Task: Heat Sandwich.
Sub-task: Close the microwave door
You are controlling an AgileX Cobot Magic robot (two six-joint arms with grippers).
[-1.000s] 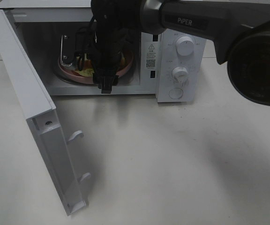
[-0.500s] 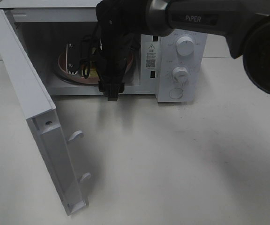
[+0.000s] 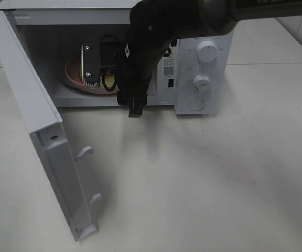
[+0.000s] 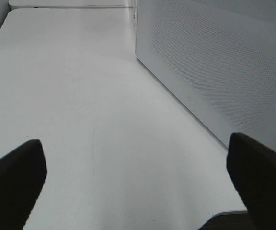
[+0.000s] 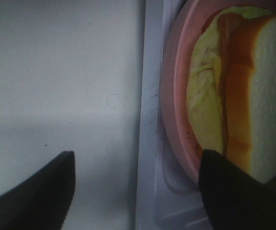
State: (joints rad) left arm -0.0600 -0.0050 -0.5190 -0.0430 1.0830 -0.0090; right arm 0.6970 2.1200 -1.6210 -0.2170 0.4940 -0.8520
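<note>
Sandwich (image 5: 234,86) set inside microwave (image 3: 214,100)
Wide open and empty, the right gripper (image 5: 135,191) is best drawn straight out, plate (image 5: 176,110) untouched.

sandwich (image 5: 234,96) on plate (image 5: 169,100); plate in microwave (image 3: 214,89); door (image 3: 35,115) left of microwave

Black arm (image 3: 146,47), grey link (image 3: 216,10), black cable (image 3: 107,81), silver two-screw plate (image 3: 90,63) on right gripper (image 5: 137,191)

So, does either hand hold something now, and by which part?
Nothing is held. The right hand and the left hand are open; the sandwich lies on its plate.
</note>
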